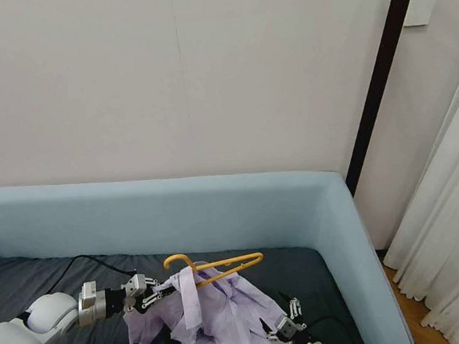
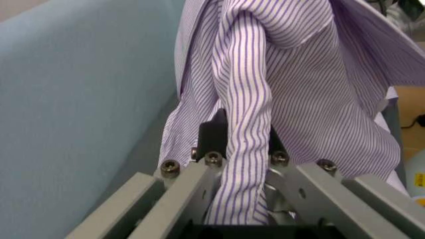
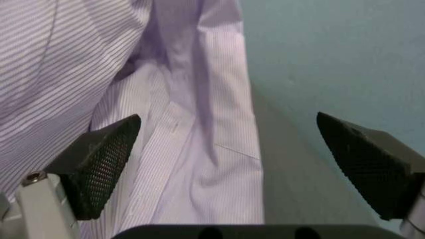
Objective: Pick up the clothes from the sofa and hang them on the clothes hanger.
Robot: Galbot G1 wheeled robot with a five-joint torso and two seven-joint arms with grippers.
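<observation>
The left pincer [image 2: 244,140] is clamped on a bunched fold of the shirt [image 1: 225,309]. The cloth runs between its black fingertips and down past grey metal links studded with dark screw heads. That arm reaches in low from the robot's left, its white, rounded shell giving way to a silver cuff and the dark pincer.

The shirt is thin woven cotton, pale lilac with fine darker pinstripes, soft and heavily creased. It hangs from the left pincer over the sofa's seat [image 1: 30,278], in front of the backrest. One narrow band of it is lifted and draped over the hanger [image 1: 225,262] close to the hook.

The hanger is a slim, smooth, yellow-orange loop with a rounded far end. Its long axis runs roughly along the sofa back, rising slightly toward the robot's right. The curved hook is at the end toward the robot's left, beside the left pincer.

The right pincer [image 3: 232,159] sits low at the shirt's right edge with its jaws wide apart and nothing between them. Its wedge-shaped pads [image 3: 106,164] are black with a fine mesh texture, and the shirt's buttoned front band lies between and beyond them.

The sofa [image 1: 176,209] has smooth light-blue padded walls with rounded top edges, around a dark grey, matte seat. A thin black cable [image 1: 92,260] curves across that seat behind the left arm.
</observation>
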